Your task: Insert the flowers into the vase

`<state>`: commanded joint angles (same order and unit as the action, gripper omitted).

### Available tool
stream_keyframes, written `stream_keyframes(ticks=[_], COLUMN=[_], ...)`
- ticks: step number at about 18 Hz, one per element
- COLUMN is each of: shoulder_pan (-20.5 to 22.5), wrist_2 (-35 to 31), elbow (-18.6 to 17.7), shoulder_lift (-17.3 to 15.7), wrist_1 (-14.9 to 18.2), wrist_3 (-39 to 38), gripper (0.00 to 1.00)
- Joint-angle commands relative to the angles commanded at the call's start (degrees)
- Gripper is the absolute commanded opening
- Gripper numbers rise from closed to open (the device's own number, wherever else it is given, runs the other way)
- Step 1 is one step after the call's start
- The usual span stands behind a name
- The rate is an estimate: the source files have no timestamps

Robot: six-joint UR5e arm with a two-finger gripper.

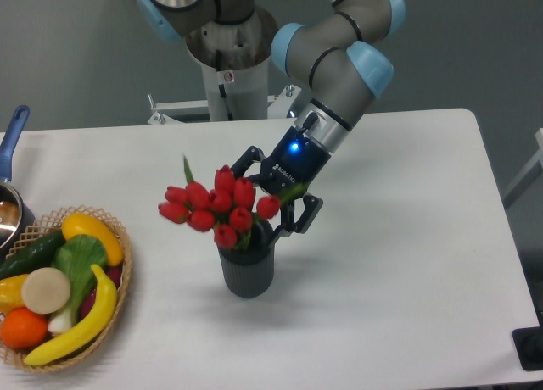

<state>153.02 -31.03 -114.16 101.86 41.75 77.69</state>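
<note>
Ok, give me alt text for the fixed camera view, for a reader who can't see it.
A robot arm's tool is beside a bunch of red tulips whose stems sit in a dark grey vase on a white table. A wicker basket of toy produce sits at the left edge; whether the tool grips the stems is unclear.

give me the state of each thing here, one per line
flowers: stems down in the vase, heads leaning left over the rim
vase: upright on the table, holding the bunch
gripper: open, fingers spread just behind the bunch
basket: full of toy produce, at the left edge
pot: mostly out of frame, contents unclear
</note>
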Motion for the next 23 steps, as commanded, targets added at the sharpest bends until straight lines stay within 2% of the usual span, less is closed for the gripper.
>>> stream_keyframes(ticks=[4,6,13,16,19,23], shoulder_pan=[0.0,0.26,1.23,4.64,10.87,18.53], wrist_2=[-0.7,-5.95,-19.67,-20.39,-21.7,-27.58], elbow=[-0.27,-0.97,-3.87,-4.31,-3.52,1.03], shoulder_lift=[-0.26,-0.88,-8.51,-11.15,-13.35,-14.94], wrist_1=[0.0,0.09,0.61,0.97,1.14,1.4], wrist_3=[-0.09,0.0,-0.26,-0.52,-0.53,0.26], gripper=[1.0,1.0,1.0,1.0,1.0,1.0])
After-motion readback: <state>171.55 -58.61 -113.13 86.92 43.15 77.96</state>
